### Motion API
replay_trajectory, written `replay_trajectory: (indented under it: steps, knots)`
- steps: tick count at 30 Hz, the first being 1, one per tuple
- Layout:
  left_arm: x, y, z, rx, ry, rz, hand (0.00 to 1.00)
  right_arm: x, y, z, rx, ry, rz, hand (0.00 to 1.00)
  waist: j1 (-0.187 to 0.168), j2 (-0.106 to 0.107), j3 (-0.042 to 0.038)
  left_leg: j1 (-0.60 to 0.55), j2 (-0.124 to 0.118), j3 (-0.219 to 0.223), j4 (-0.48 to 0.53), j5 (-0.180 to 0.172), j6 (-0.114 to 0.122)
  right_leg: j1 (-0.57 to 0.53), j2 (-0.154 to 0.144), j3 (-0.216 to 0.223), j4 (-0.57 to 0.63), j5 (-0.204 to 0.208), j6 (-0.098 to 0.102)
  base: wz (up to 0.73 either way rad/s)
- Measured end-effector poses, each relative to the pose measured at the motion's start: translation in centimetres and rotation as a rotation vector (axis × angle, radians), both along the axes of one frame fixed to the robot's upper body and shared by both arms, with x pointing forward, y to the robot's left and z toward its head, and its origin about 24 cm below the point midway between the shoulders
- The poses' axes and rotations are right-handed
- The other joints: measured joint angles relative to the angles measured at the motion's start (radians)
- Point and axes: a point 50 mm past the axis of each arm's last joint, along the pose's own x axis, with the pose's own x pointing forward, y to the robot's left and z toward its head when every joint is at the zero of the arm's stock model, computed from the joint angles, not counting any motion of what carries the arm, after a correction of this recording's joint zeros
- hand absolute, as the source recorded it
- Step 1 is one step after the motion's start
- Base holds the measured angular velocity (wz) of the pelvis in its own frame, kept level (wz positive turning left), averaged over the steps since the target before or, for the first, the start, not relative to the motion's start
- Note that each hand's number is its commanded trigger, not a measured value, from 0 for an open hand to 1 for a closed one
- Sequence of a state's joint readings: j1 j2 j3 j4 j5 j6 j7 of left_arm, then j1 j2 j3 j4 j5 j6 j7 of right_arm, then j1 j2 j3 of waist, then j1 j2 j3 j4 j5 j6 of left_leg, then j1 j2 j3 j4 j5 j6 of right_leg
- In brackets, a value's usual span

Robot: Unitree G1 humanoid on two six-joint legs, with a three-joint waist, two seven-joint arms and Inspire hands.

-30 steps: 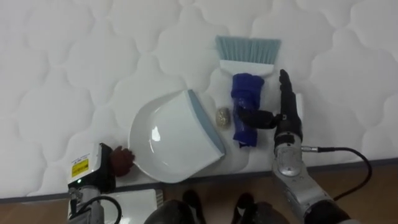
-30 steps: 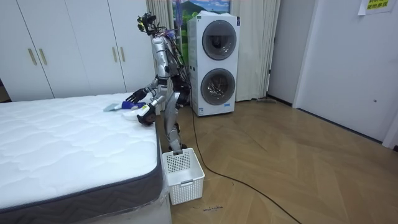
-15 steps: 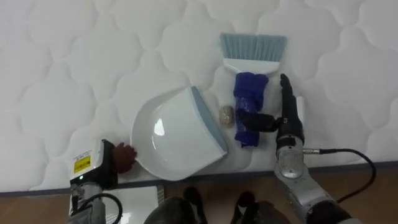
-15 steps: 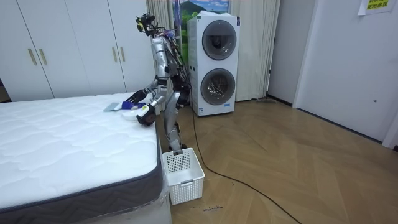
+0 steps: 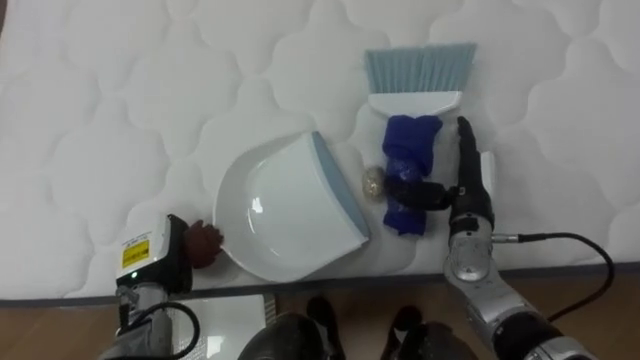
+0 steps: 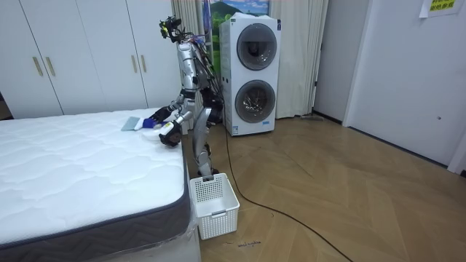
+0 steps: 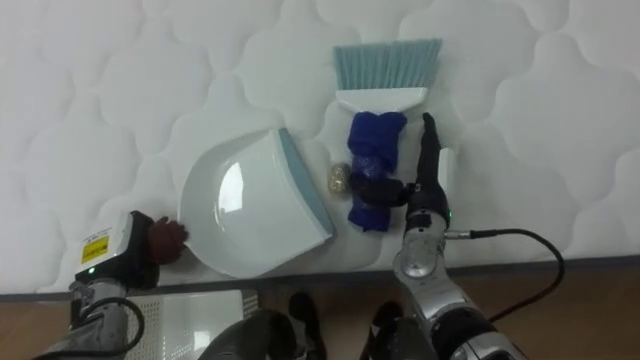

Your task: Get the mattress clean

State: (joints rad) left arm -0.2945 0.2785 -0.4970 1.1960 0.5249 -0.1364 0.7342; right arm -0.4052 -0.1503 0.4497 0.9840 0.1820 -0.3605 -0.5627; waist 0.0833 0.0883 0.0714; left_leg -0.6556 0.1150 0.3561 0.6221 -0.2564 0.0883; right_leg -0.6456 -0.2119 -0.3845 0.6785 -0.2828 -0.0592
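Presently has the right hand lying on a white quilted mattress, fingers straight and pointing away from the body. Lays the thumb crosswise over the handle of a short brush with pale blue bristles, a white plastic head and a handle wrapped in deep blue cloth. Does not wrap round it: runs the fingers alongside the handle, just to its right, with the thumb alone pressing on top. Points the bristles up the mattress, away from its near edge.

Just left of the blue handle, close enough that contact cannot be judged: a small crumpled beige ball of rubbish, between the brush and the pale blue lip of a round-backed white plastic dustpan. Sets the dustpan flat, mouth turned toward the ball and brush, rounded back near the mattress edge.

Has the left hand at that rounded back, fingers curled tight against the rim and closed on the pan's rear end, a handle wrapped in dark reddish-brown showing between hand and pan.

From the room: stands on the wooden floor at the corner of the bed, bent forward over it, both arms reaching down. Beside the bed's corner on the floor, a white slatted plastic basket; behind, a white stacked washer and dryer.
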Motion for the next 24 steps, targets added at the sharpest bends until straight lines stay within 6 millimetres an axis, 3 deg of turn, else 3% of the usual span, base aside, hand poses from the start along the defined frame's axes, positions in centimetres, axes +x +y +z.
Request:
replay_trajectory:
  steps: [3,4,5,6,13,24]
  knots:
    - [0.0,0.1,0.0,0.013,0.006,0.01,1.0,0.1,0.0,0.0,-0.012,0.007,0.004,0.0,0.0,0.0,0.0,-0.001,0.0,0.0,0.0,0.0,0.0,0.0,0.0,0.0,0.0,0.0,0.0,0.0]
    - [0.0,0.2,0.0,0.018,0.009,0.014,1.0,0.0,0.0,-0.2,-0.027,0.014,0.008,0.56,0.0,0.0,0.0,-0.001,0.0,0.0,0.0,0.0,0.0,0.0,0.0,0.0,0.0,0.0,0.0,0.0]
    - [0.0,0.2,0.0,0.021,0.014,0.017,1.0,0.0,-0.1,-0.2,-0.039,0.018,0.013,0.73,0.0,0.0,0.0,-0.001,-0.002,0.0,0.0,0.0,0.0,-0.001,-0.002,0.0,0.002,-0.001,0.0,0.0]
    - [0.1,0.2,0.0,0.022,0.016,0.018,1.0,0.0,-0.1,-0.2,-0.043,0.02,0.013,1.0,0.0,0.0,0.0,-0.001,-0.003,0.0,0.0,0.0,0.0,-0.002,-0.004,0.001,0.004,-0.002,0.001,0.03]
    - [0.1,0.1,-0.1,0.025,0.05,0.025,1.0,0.0,-1.9,-0.3,-0.105,0.043,0.006,1.0,-0.018,-0.003,-0.0017,0.006,-0.007,-0.002,0.0,0.002,0.002,0.007,-0.01,-0.004,0.012,-0.007,0.002,0.01]
    - [-0.1,0.3,-0.1,0.02,0.077,0.018,1.0,0.6,-3.3,-0.2,-0.148,0.091,0.01,1.0,-0.017,-0.017,-0.0089,0.018,0.009,-0.009,-0.014,0.004,-0.004,0.042,0.016,-0.024,-0.039,0.004,0.0,0.01]
